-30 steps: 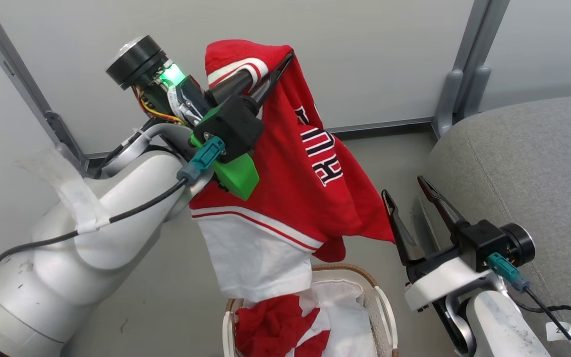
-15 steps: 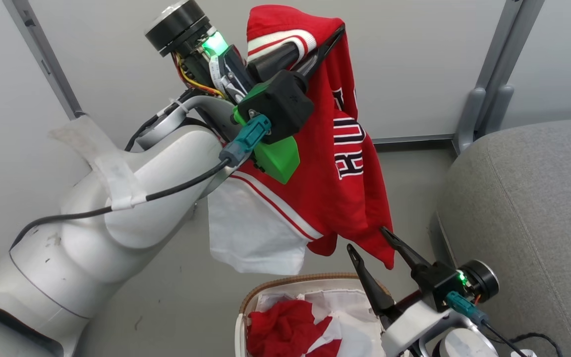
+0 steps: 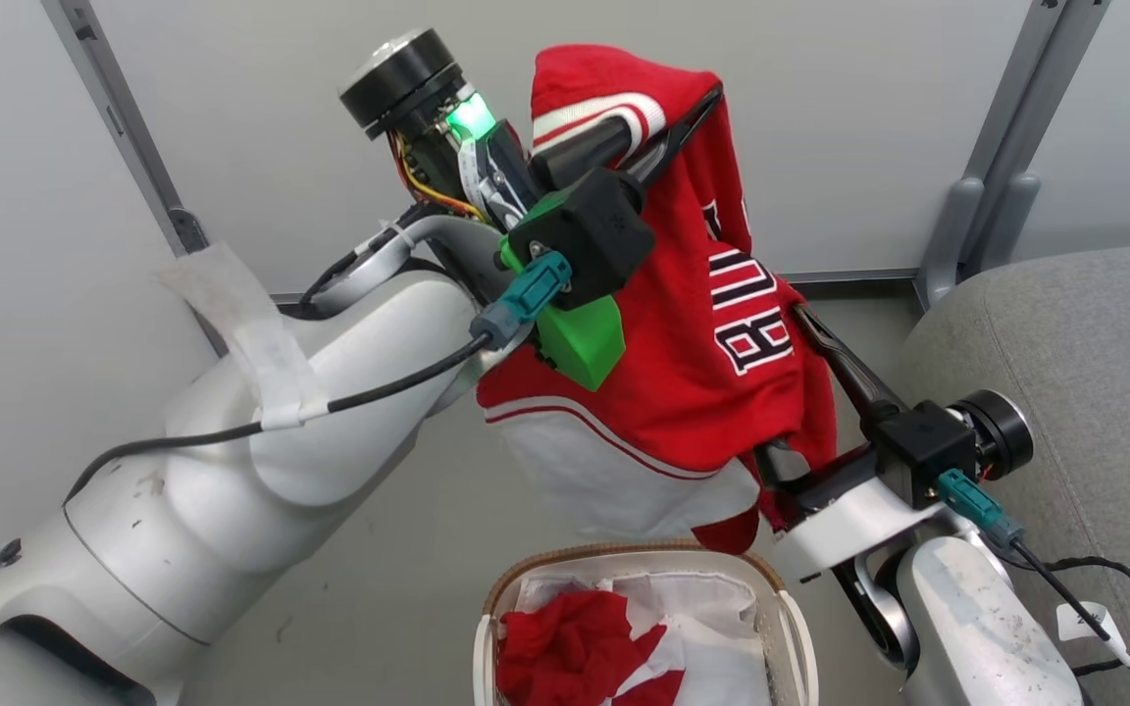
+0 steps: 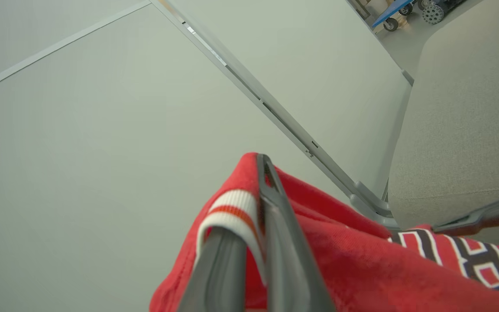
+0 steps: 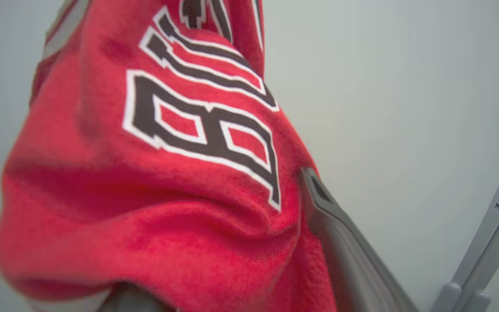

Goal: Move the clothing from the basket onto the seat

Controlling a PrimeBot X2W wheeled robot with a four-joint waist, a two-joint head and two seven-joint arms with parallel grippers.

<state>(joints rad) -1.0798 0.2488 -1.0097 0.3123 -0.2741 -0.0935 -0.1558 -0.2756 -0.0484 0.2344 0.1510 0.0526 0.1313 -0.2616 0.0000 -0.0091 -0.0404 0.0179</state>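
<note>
Jersey [image 3: 722, 392]: held aloft over the basket [image 3: 624, 551], clear of its rim, for carrying across.
Left gripper [image 3: 688, 110]: pressed together on the striped collar trim; the garment's weight is hung from this pinch.
Right gripper [image 3: 789, 378]: spread wide, with the lower fold lying between its fingers; a second hold is judged intended, to gather the hem.
Seat [image 3: 1065, 343]: near, to the right; destination.
Basket contents: a crumpled red garment [image 3: 555, 642] is lodged on a white sheet [image 3: 712, 637].
</note>
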